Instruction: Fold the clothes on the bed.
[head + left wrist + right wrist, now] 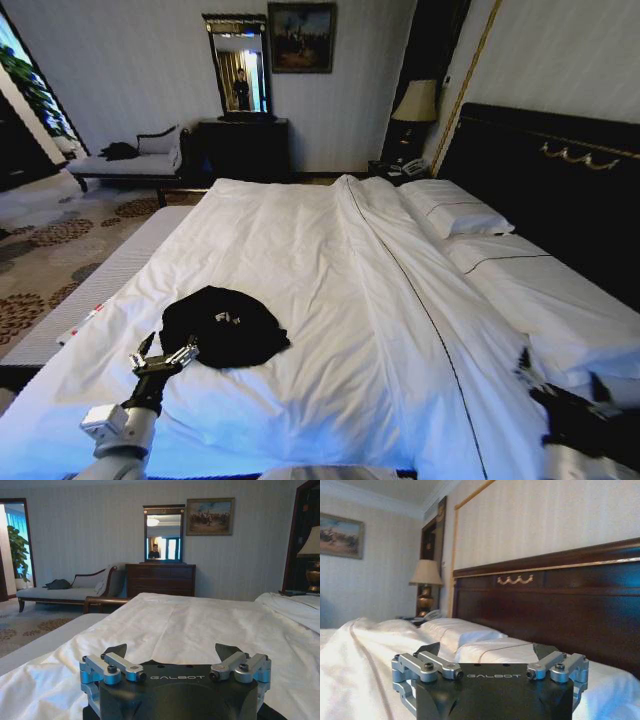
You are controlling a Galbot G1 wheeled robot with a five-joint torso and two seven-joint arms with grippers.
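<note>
Lying crumpled on bed [330,300]: clothes [225,325]; left gripper [160,357] beside.

You had the black T-shirt [224,326] lying in a rumpled, rounded heap, not spread flat, in the lower left of the head view, on the white duvet. Small white lettering showed on its upper surface, partly creased. The fabric looked soft, with its edges curled under. The bed [330,300] filled most of the frame: white duvet with a long ridge and a thin dark seam running from the top centre down to the lower right, white pillows at the right, and the dark wooden headboard behind them.
</note>
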